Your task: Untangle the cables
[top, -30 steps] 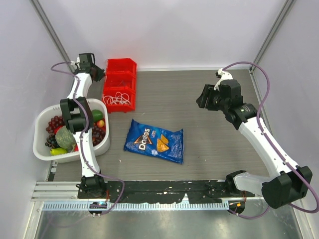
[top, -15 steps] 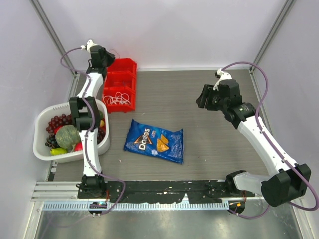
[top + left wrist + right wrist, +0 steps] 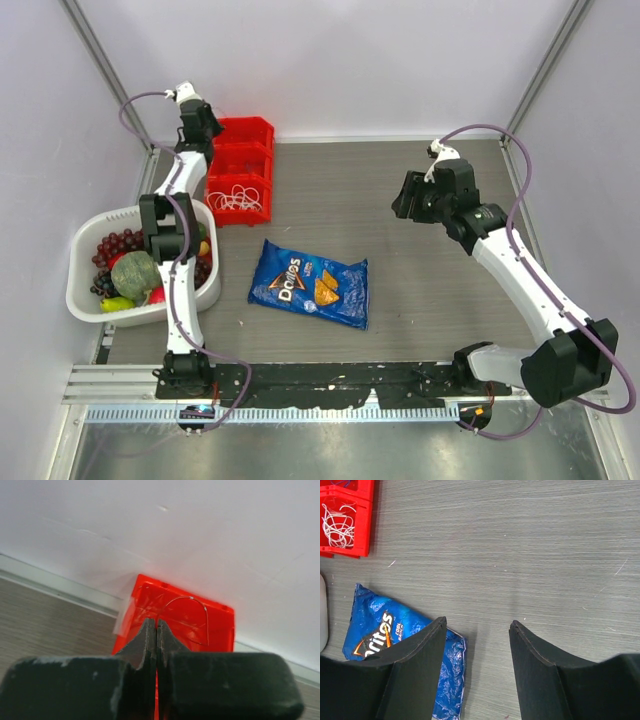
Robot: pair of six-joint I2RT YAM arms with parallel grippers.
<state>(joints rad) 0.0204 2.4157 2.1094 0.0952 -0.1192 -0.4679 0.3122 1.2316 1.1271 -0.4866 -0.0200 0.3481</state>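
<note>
Cables (image 3: pixel 238 198) in bin (image 3: pixel 250 132) behind chip bag (image 3: pixel 310 283)

Cables (image 3: pixel 238 197): thin white cords, tangled loops.
Position: red bin (image 3: pixel 245 135), nearest compartment.
Loose strand (image 3: pixel 192 599): pale arc against bin.

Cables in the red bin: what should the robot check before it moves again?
1. White cables lying in the red bin: ok.
2. Left fingers shut: ok.
3. Thin white cable really pinched by the left fingers: cannot tell.
4. Right fingers open and holding nothing: ok.
5. Doritos bag lying apart from the bin: ok.
</note>
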